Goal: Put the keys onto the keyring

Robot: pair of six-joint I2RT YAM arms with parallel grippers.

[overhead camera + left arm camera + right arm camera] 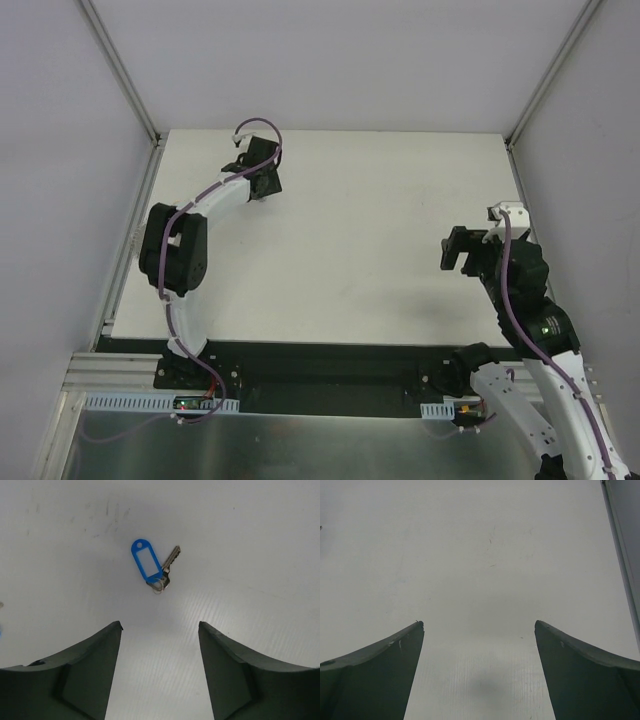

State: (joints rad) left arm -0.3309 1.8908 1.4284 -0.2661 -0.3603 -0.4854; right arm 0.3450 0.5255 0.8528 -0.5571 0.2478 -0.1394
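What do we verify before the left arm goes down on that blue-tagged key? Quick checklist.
1. Target in view: ok, blue tag and key lie flat on the table, joined by a small ring.
2. Left gripper open, empty: ok.
3. Key inside the grip: not ok, it lies ahead of the fingertips.
4. Right gripper open, empty, off at the table's right side: ok.
5. Further keys: cannot tell, perhaps one partly in view at the left edge.

The left arm (175,250) and right arm (527,278) are built from white links joined by bulky black housings. A purple cable (256,122) is routed along each. Dark, tapered fingers (75,670) are fitted to the left gripper (160,625) and right gripper (479,624).
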